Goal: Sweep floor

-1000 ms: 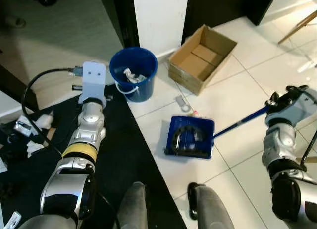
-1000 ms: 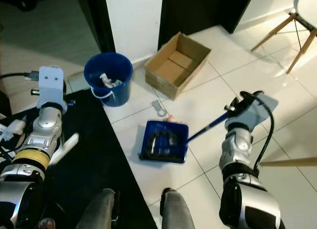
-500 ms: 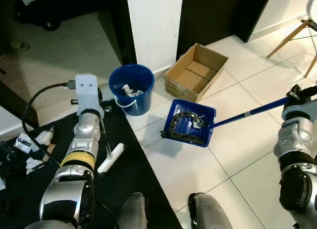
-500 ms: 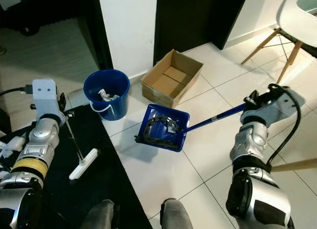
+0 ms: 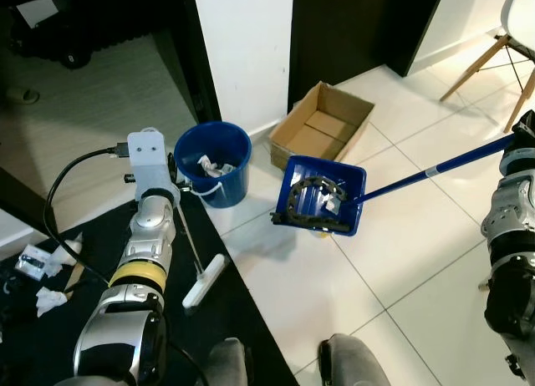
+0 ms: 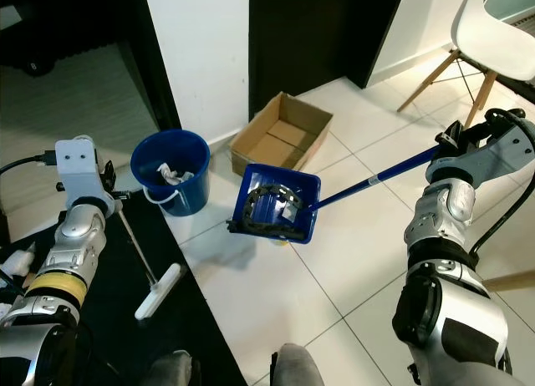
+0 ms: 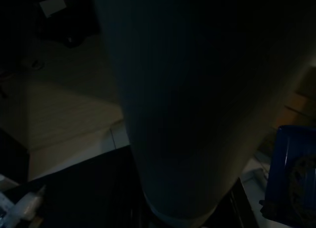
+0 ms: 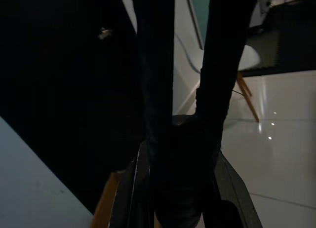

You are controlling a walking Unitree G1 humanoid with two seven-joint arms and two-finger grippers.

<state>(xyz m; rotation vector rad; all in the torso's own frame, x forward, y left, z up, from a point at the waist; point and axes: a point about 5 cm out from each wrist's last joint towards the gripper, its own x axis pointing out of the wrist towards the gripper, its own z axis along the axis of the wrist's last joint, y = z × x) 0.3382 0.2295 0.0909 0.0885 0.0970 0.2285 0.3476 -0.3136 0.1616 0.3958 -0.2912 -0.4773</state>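
Two tools are in play. With our right gripper (image 6: 447, 139) we are holding the dustpan (image 5: 322, 195) by the far end of its long blue handle (image 5: 435, 170), fingers closed round the shaft, so the pan is hanging above the white floor (image 5: 393, 261) and staying roughly level, its open side up. We judge that we are carrying the swept-up litter, a dark ring and pale scraps lying in the pan, over for emptying. The pan is near the bucket, not yet over it.

Our left gripper (image 5: 171, 195) is gripping the thin stick of the broom (image 5: 205, 279), whose white head is hanging above the black mat (image 5: 242, 336); how its fingers are sitting we cannot tell.

A cardboard box (image 5: 322, 129) is sitting just behind the pan, beside the bucket and close to the white pillar (image 5: 242, 43). Some scraps (image 5: 38, 277) are lying on the mat at our far left. A wooden-legged chair (image 6: 485, 35) is standing well apart on the right. The bucket's rim looks unobstructed, already holding some paper.
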